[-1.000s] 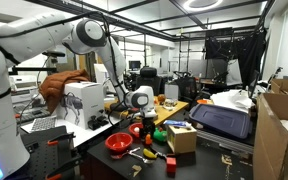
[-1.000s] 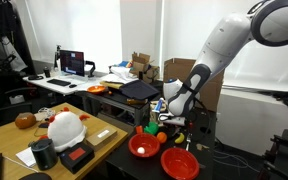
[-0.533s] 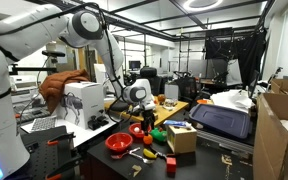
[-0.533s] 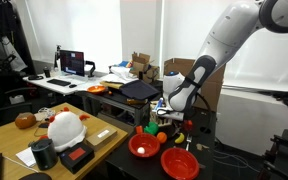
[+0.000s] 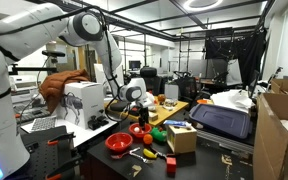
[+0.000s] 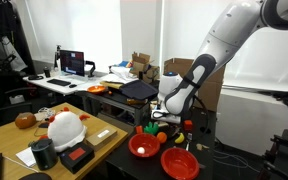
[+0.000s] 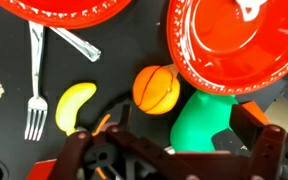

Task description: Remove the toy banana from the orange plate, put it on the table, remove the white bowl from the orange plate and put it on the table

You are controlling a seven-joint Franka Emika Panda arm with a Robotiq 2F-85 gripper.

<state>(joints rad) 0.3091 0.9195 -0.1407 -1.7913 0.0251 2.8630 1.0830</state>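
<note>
Plainly curved, smooth yel. toy banana (image 7: 75,106).

**Two wide room views, one close look down**

In an exterior view the camera stands off one end of the tabletop (image 5: 196,163), well above it, and looks along it. The arm (image 5: 94,30) reaches in from the frame's left. In an exterior view the camera looks across a wooden desk (image 6: 4,130), and the arm enters from the upper right. The wrist view looks straight down from close by, with the pincer (image 7: 169,155) along its lower edge. All three share the red dishes (image 5: 119,145).
</note>
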